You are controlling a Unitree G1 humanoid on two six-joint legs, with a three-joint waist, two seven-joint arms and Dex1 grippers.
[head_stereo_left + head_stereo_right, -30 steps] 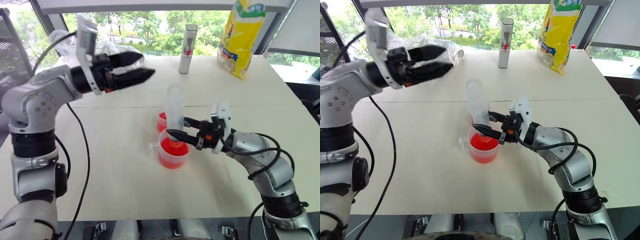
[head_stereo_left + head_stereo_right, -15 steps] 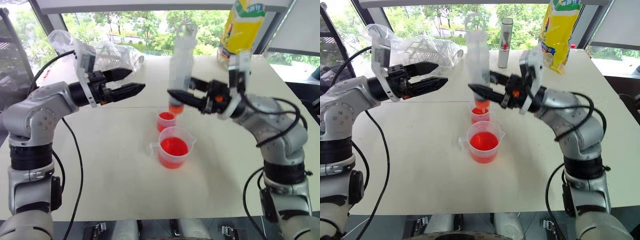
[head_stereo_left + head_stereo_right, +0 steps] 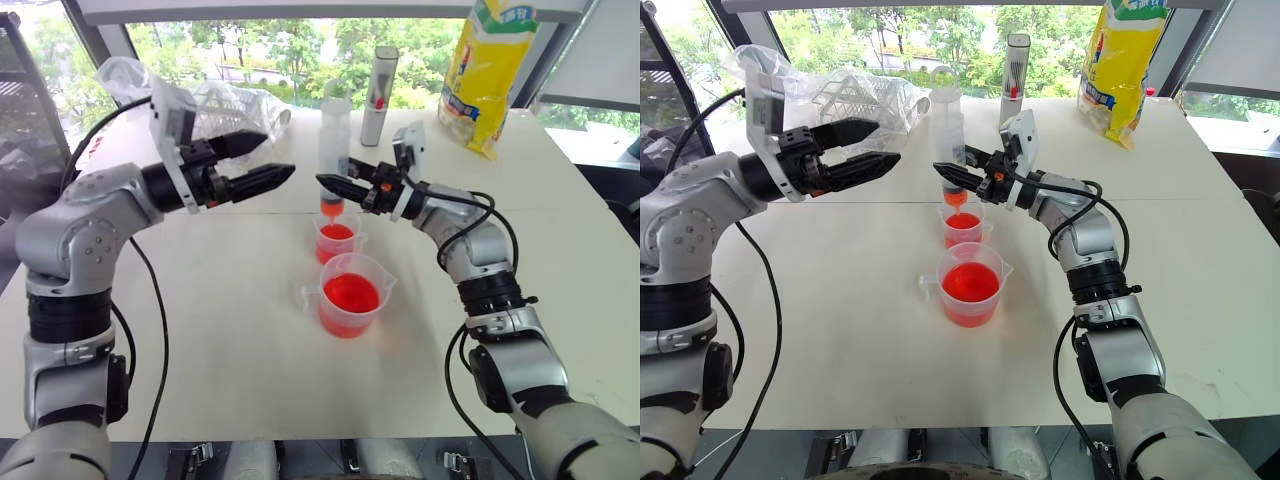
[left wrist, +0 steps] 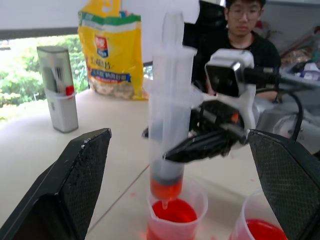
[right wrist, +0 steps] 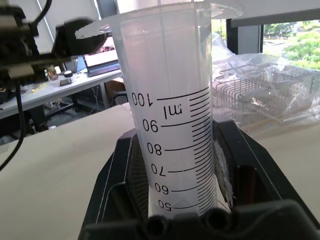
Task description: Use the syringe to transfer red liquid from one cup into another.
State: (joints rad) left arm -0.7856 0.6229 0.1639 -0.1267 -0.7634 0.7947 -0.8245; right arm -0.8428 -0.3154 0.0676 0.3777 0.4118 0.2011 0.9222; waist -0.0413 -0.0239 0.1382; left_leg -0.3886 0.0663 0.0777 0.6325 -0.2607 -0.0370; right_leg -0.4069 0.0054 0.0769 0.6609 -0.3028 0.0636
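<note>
My right gripper (image 3: 331,184) is shut on the lower barrel of the syringe (image 3: 334,140), a clear tube with black marks (image 5: 175,115). It holds the syringe upright. The reddish tip hangs just over the small cup (image 3: 337,241), which holds red liquid (image 4: 173,211). The larger handled cup (image 3: 351,296), nearer to me, also holds red liquid (image 3: 970,283). My left gripper (image 3: 276,157) hovers open to the left of the syringe, level with its barrel and apart from it. In the left wrist view its fingers (image 4: 75,190) stand on either side of the syringe.
A grey upright tube with a red mark (image 3: 378,95) and a yellow bag (image 3: 485,75) stand at the back of the white table (image 3: 230,340). A clear plastic bag over a wire rack (image 3: 228,108) lies at the back left. A person (image 4: 245,35) sits beyond the table.
My right gripper lifted the syringe out of the larger cup, carried it back and set its tip down over the small cup. The left gripper moved down a little, open.
</note>
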